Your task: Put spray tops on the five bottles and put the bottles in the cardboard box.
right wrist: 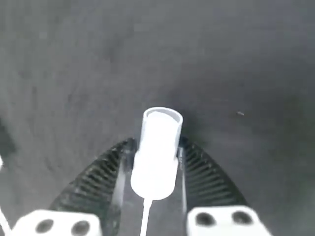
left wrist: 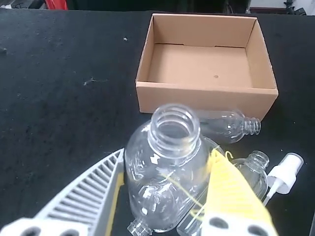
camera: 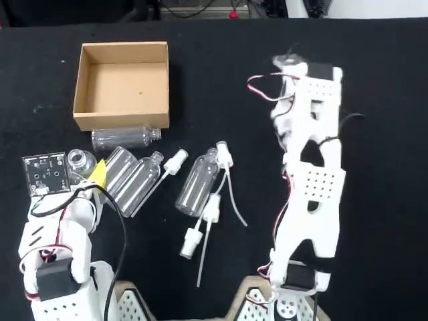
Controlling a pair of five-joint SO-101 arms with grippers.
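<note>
My left gripper [left wrist: 167, 162] is shut on an uncapped clear bottle [left wrist: 170, 128], held upright with its open neck up between the grey and yellow fingers [left wrist: 231, 191]. In the high view that bottle [camera: 81, 160] is at the table's left, just in front of the cardboard box [camera: 124, 83]. The box [left wrist: 206, 96] is empty. My right gripper [right wrist: 155, 150] is shut on a white spray top [right wrist: 157, 147], held above bare black table. The right arm [camera: 311, 180] stretches toward the back right.
A clear bottle [camera: 127, 137] lies against the box front, with two more [camera: 137, 180] beside my left gripper. Another bottle [camera: 197, 182] lies mid-table, a spray top [camera: 224, 157] at its neck. Loose spray tops [camera: 177, 162] [camera: 210, 207] [camera: 192, 241] lie nearby.
</note>
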